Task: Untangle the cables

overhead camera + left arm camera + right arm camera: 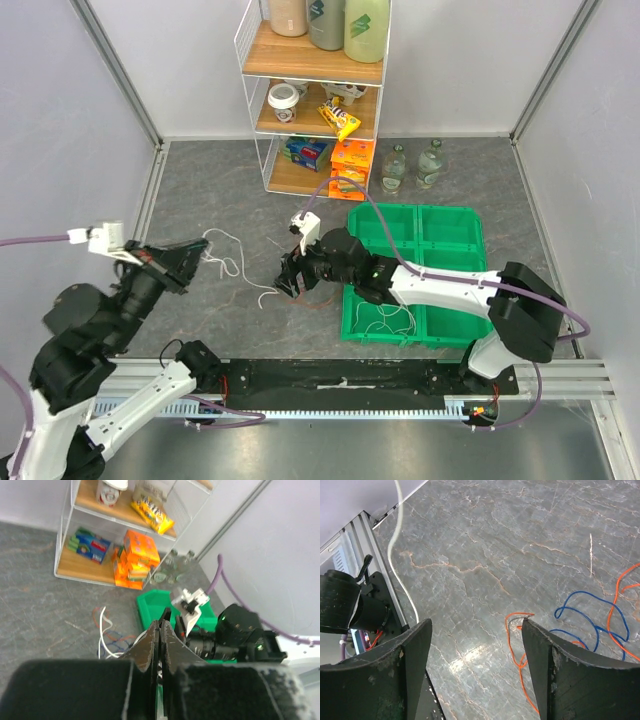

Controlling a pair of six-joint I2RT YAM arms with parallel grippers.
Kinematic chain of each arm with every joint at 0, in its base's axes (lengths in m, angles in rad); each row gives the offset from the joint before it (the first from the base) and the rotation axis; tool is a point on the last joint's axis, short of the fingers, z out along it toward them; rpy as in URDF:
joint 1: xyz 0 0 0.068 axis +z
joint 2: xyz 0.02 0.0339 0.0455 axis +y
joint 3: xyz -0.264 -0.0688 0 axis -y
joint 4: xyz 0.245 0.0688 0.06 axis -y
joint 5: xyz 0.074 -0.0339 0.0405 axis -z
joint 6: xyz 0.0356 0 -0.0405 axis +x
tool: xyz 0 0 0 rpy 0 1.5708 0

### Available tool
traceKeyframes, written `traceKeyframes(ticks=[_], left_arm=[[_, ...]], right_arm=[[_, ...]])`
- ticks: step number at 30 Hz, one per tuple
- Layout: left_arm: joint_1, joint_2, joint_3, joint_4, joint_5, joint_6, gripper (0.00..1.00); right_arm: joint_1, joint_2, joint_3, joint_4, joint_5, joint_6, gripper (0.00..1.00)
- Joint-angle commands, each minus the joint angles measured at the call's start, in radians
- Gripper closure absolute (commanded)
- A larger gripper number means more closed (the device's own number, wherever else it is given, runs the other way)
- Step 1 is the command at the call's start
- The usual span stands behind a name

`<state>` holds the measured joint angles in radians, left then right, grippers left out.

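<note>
Spreading under everything, the table (200, 190) offered bare grey room mainly on its left half, hemmed by the side walls and by the wire shelf rack (250, 100) at the back. The green tray (480, 225) filled the right side, and 1 coiled white wire (385, 320) lay in its near-left compartment, probably parked there as already sorted. The right hand (476, 625) hung low just off the tray's left wall with its 2 fingers spread wide and nothing between them, likely poised over the tangle. The left hand (197, 250) reached in from the left edge, pinched fully together. Whether it gripped a wire's end I could not tell. From just beside its tip the white cable (232, 262) hung in the air toward the right hand. Under that hand the orange cable (517, 650) and blue cable (590, 605) lay looped and crossing on the table, so pulling leftward looked freest.
</note>
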<state>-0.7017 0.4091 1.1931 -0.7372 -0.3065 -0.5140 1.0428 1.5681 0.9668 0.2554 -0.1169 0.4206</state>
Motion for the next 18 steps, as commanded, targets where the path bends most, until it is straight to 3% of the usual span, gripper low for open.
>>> traceKeyframes(ticks=[1, 7, 11, 18], left_arm=[[0.004, 0.013, -0.134, 0.05, 0.07, -0.064, 0.98], [0.004, 0.023, -0.367, 0.062, 0.089, -0.139, 0.98], [0.005, 0.039, -0.509, 0.053, 0.056, -0.196, 0.98], [0.005, 0.019, -0.616, 0.03, 0.116, -0.371, 0.98]], right_arm=[[0.0, -0.072, 0.021, -0.016, 0.035, 0.053, 0.2], [-0.003, -0.167, -0.051, -0.084, 0.137, 0.055, 0.16], [-0.003, -0.16, -0.099, -0.059, 0.12, 0.081, 0.15], [0.013, -0.057, -0.129, 0.042, 0.031, 0.182, 0.28]])
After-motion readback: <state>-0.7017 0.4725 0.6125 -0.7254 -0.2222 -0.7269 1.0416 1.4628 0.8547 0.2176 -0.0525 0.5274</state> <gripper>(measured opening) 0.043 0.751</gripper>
